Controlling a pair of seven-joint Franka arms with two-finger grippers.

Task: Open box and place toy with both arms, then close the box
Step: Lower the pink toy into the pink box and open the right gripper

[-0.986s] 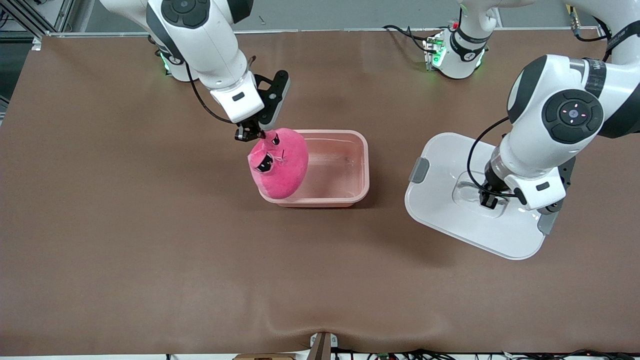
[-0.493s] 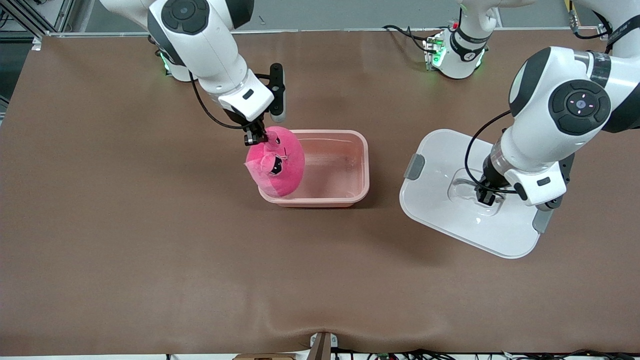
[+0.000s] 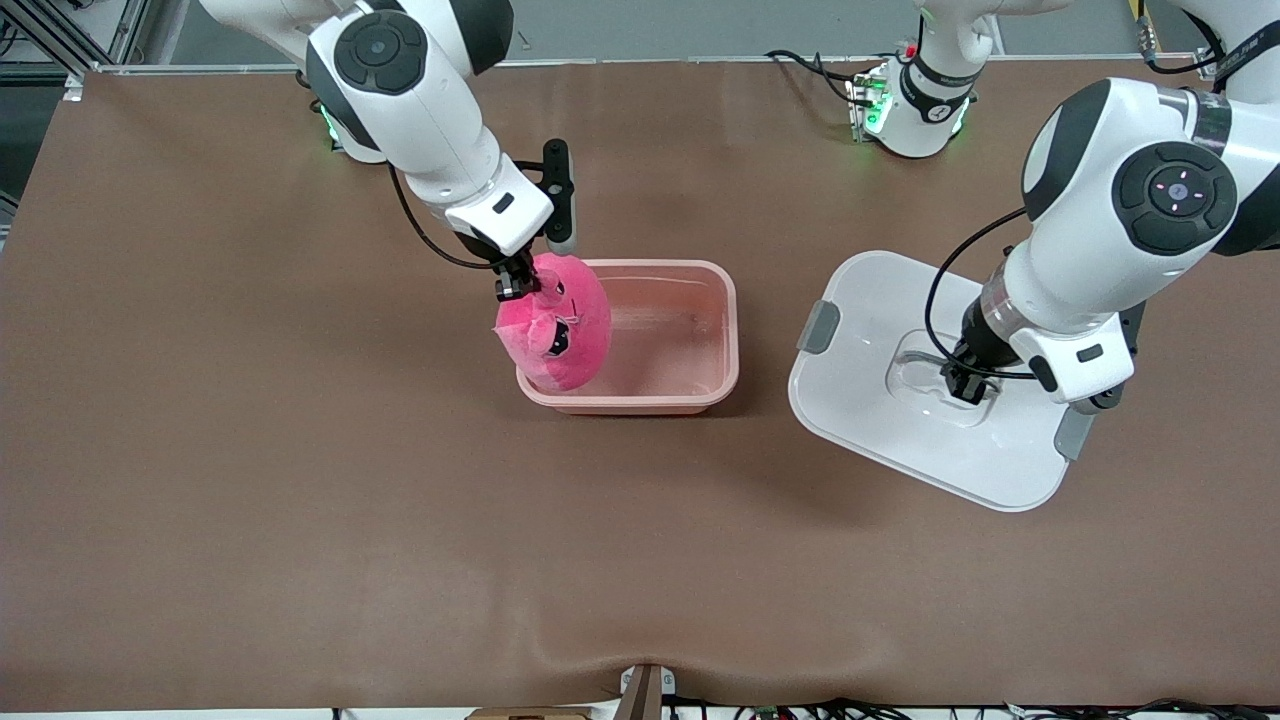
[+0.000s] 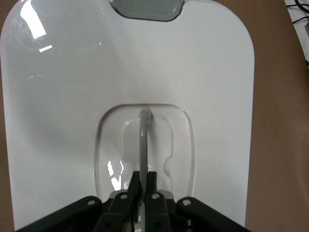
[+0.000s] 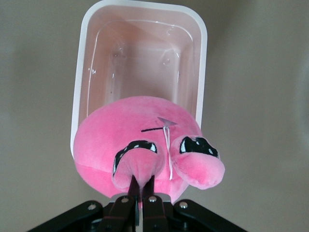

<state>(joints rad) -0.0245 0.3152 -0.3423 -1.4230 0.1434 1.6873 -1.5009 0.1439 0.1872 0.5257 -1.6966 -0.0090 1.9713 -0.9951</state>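
Right tool [image 3: 516, 287] pinches the toy [image 3: 553, 325] by an ear, hanging it over the open box [image 3: 690, 340] at the right arm's end. Left tool [image 3: 966, 385] clamps the lid's [image 3: 880, 420] handle beside the box.

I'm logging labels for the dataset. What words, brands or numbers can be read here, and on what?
None can be read.
The lid, the pink box and the plush toy show no lettering.
The toy's black marks are its face, not text.
The left arm's band carries print too blurred to read.
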